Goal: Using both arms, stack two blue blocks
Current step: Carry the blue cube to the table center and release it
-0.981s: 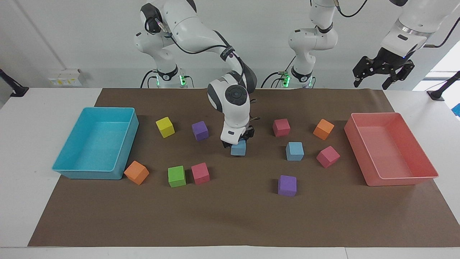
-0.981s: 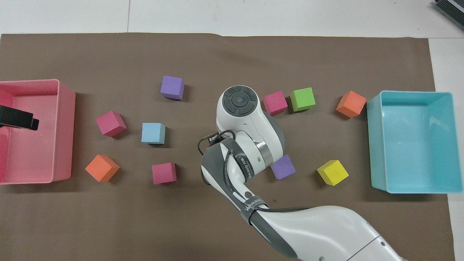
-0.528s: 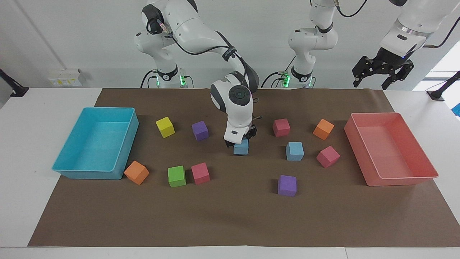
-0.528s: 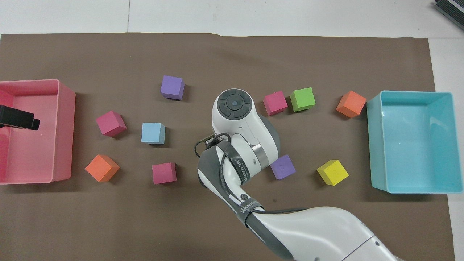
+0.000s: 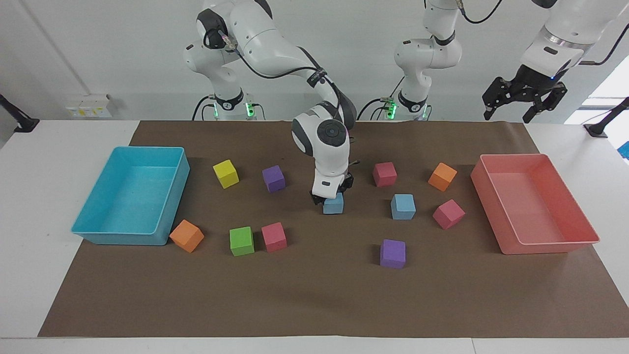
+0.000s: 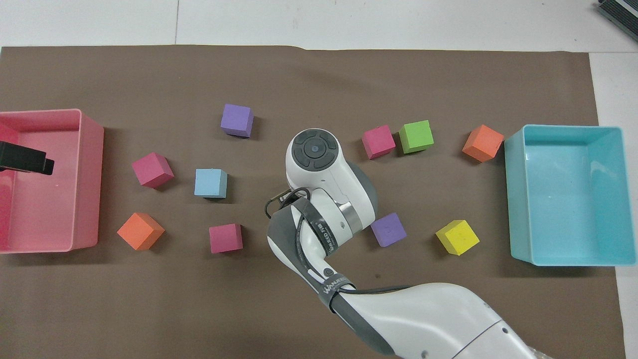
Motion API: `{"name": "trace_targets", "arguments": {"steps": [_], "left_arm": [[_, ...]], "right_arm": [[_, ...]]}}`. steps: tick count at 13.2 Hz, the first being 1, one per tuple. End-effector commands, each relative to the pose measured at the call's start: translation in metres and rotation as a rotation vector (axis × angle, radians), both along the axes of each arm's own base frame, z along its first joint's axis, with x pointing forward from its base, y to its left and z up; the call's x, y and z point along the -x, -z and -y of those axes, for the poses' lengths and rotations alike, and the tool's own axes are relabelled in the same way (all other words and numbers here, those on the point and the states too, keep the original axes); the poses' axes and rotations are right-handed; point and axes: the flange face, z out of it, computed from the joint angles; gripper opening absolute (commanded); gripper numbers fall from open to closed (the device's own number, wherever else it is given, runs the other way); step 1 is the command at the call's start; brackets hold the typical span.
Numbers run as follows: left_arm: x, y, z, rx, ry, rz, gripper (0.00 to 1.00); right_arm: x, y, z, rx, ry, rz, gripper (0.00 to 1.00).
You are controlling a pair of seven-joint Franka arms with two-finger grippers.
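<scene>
Carrying one light sky-blue foam cube (image 5: 333,204) toward the left arm's end since a few seconds ago, the right gripper (image 5: 332,193) is clamping it just above the brown mat (image 5: 314,295). To stack cleanly, it should be lifting higher before centring over the second sky-blue cube (image 5: 403,206), lying beside a magenta foam cube (image 5: 448,214). The left gripper (image 5: 523,96) is waiting with jaws wide and empty, high over the pink tray's (image 5: 570,243) end.

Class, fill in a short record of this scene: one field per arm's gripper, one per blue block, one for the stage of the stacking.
right gripper: closed on the held blue block, low over the brown mat
left gripper: open, waiting high over the pink tray
free blue block: on the mat, beside a pink block
stage: nothing stacked yet
</scene>
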Motion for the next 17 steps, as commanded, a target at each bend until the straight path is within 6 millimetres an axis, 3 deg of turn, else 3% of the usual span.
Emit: {"name": "trace_targets", "arguments": {"steps": [1, 6, 7, 8, 9, 12, 17], "left_arm": [[0.005, 0.0, 0.004, 0.013, 0.001, 0.012, 1.0], [-0.003, 0.0, 0.025, 0.017, 0.047, 0.073, 1.0], [-0.003, 0.006, 0.025, 0.016, 0.044, 0.064, 1.0], [-0.003, 0.009, 0.025, 0.016, 0.042, 0.06, 1.0], [-0.005, 0.013, 0.029, 0.014, 0.048, 0.055, 1.0], [-0.008, 0.015, 0.031, 0.015, 0.051, 0.064, 1.0], [-0.011, 0.016, 0.032, 0.016, 0.055, 0.076, 1.0]], "right_arm": [[-0.002, 0.004, 0.002, 0.002, -0.044, 0.015, 0.0], [0.006, 0.013, -0.001, 0.005, -0.026, 0.006, 0.0], [0.006, 0.013, 0.0, 0.008, 0.004, 0.007, 0.1], [0.007, 0.012, -0.002, 0.008, 0.02, 0.009, 0.65], [0.01, 0.012, -0.006, 0.01, 0.016, 0.012, 1.0], [0.009, 0.007, -0.007, 0.006, 0.018, 0.016, 1.0], [-0.001, -0.036, 0.01, -0.035, 0.086, 0.04, 1.0]]}}
